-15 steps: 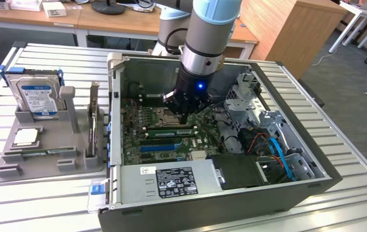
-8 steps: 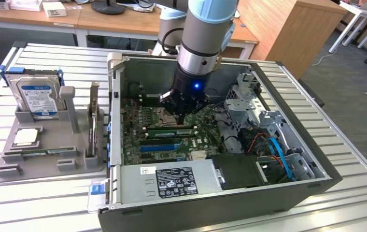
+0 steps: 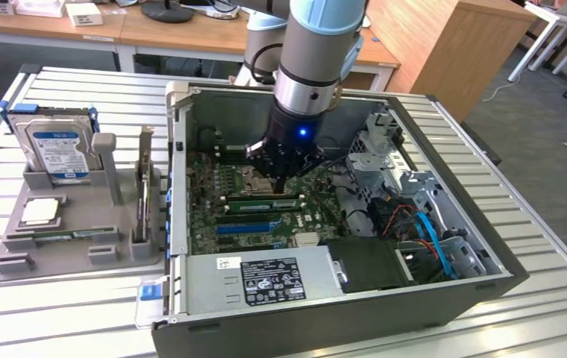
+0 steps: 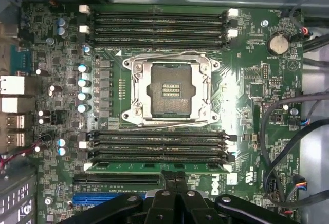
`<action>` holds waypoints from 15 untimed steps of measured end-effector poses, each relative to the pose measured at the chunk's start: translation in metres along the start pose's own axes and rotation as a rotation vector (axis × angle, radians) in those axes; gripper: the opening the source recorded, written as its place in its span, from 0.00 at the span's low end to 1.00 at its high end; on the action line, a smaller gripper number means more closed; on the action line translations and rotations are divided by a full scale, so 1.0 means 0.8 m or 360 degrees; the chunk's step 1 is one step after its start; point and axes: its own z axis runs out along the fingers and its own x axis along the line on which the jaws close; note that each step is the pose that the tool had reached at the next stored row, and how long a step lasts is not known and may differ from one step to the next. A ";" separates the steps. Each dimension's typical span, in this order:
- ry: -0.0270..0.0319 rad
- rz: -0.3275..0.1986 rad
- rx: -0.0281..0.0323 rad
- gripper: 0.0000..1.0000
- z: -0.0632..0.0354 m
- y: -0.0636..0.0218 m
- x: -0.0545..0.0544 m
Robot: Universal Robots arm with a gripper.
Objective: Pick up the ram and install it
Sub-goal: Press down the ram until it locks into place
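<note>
The ram (image 4: 154,166) is a thin green stick seen edge-on, sitting in the outermost slot of the memory bank beside the CPU socket (image 4: 170,88). In the exterior view the ram (image 3: 254,203) lies across the motherboard inside the open computer case (image 3: 483,287). My gripper (image 3: 281,188) reaches down into the case, directly over the stick. Its black fingers (image 4: 181,180) are shut together with no gap, and their tips meet the ram's top edge near its middle.
Neighbouring memory slots (image 4: 157,147) and a second bank (image 4: 159,26) stand empty. Cables (image 3: 418,224) and drive cages crowd the case on the exterior view's right; the power supply (image 3: 263,280) is in front. A grey tray (image 3: 65,257) holds a hard drive (image 3: 60,149), a CPU (image 3: 42,211) and an upright card (image 3: 144,186).
</note>
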 end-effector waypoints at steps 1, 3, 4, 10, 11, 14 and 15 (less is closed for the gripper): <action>-0.00002 0.0018 0.00002 0.10 0.000 0.000 0.000; -0.00003 0.0035 0.00004 0.10 0.000 0.000 0.000; -0.00004 0.0035 0.00002 0.10 0.000 0.000 0.000; -0.00132 0.0035 -0.00002 0.10 0.000 0.000 0.005; -0.00167 0.0035 -0.00002 0.10 0.000 0.000 0.007; -0.00230 0.0036 -0.00007 0.10 0.000 0.000 0.010; -0.00229 0.0035 -0.00002 0.10 -0.001 0.000 0.010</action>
